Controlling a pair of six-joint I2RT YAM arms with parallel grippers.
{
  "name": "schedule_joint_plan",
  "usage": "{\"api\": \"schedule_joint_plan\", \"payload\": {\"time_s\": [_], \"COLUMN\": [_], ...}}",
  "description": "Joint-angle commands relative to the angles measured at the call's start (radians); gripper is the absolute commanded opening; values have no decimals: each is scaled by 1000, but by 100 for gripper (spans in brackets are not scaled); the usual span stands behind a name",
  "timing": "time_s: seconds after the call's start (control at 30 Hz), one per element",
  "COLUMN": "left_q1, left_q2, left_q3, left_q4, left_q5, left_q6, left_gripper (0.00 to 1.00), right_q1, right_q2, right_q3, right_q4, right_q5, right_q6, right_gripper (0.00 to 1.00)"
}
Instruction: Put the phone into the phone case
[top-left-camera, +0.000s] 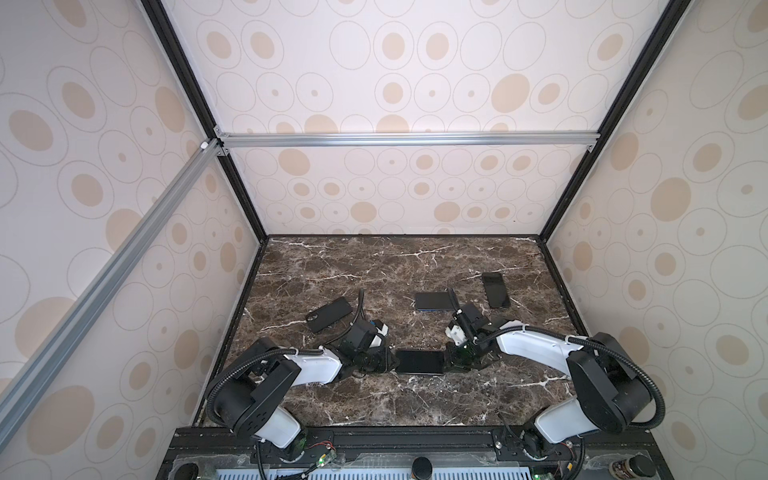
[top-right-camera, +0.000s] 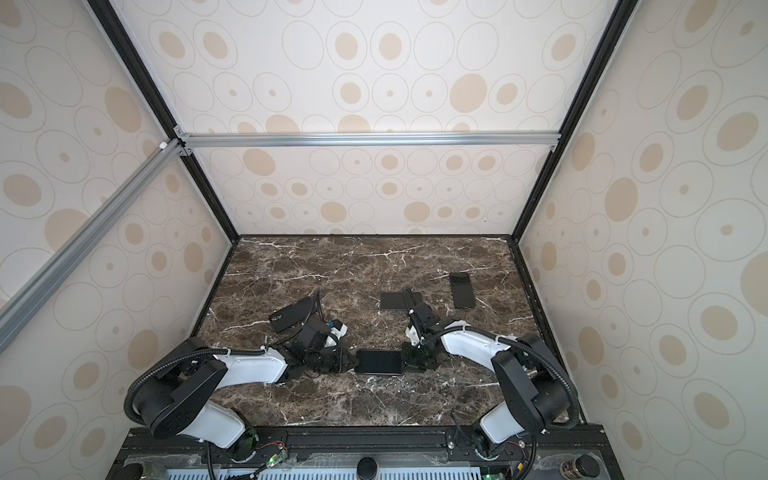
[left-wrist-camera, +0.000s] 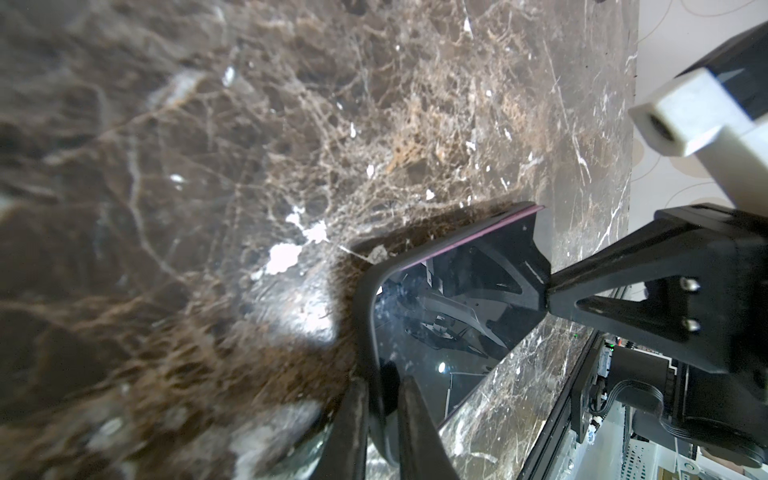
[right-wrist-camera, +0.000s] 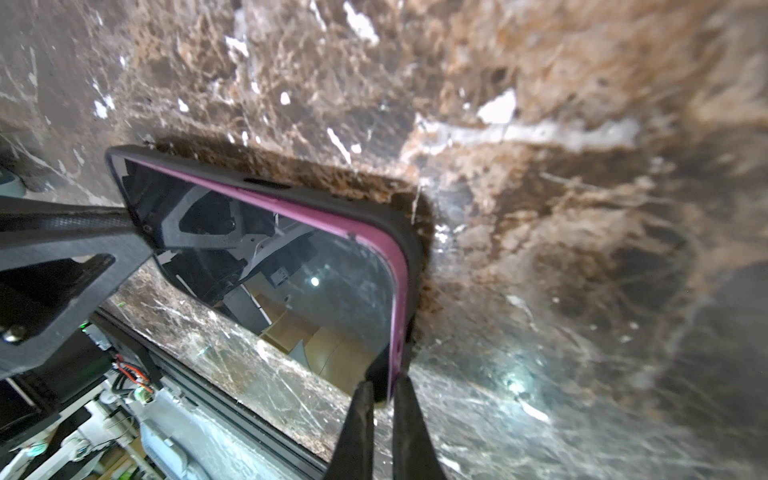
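Observation:
A dark-screened phone (top-left-camera: 419, 361) with a purple edge (right-wrist-camera: 392, 291) lies flat in a black phone case (left-wrist-camera: 365, 316) at the front middle of the marble table, seen in both top views (top-right-camera: 379, 361). Along one long side and at one corner the purple edge stands above the case rim (right-wrist-camera: 409, 249). My left gripper (top-left-camera: 390, 360) (left-wrist-camera: 384, 382) is shut on the case's left short end. At the opposite short end my right gripper (top-left-camera: 446, 361) (right-wrist-camera: 382, 384) is shut on the phone's purple edge together with the case rim.
A second black case (top-left-camera: 329, 314) lies behind my left arm. Two more dark phones lie further back, one mid-table (top-left-camera: 434, 301) and one to the right (top-left-camera: 496, 290). The black front rail (top-left-camera: 415, 436) runs close in front of the held phone.

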Motion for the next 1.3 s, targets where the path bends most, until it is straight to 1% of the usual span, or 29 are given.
{"api": "schedule_joint_plan", "payload": {"time_s": [0.0,0.33,0.53,0.73,0.83,0.97,1.07,1.17,1.27], "left_q1": [-28,-35,-36,-41,-41,-40,-40,-41,-41], "left_q2": [116,120,115,119,109,94,91,91,94], "left_q3": [-77,-75,-81,-82,-93,-105,-106,-99,-93], "left_q4": [-220,-226,-222,-228,-239,-260,-263,-254,-244], "left_q5": [-33,-30,-33,-26,-20,-13,-14,-15,-17], "left_q6": [-12,-17,-25,-25,-25,-15,-11,-19,-29], "left_gripper": [15,15,15,15,16,16,16,16,16], "right_q1": [56,56,74,108,118,135,160,183,214], "right_q2": [227,268,313,381,411,453,455,424,408], "right_q3": [-135,-141,-126,-126,-132,-140,-122,-111,-108], "right_q4": [217,229,229,283,328,392,352,312,293], "right_q5": [56,112,143,170,185,177,235,314,368], "right_q6": [1,-19,-39,-34,-10,28,32,24,22], "right_gripper": [9,8,7,6,6,6,7,7,5]}}
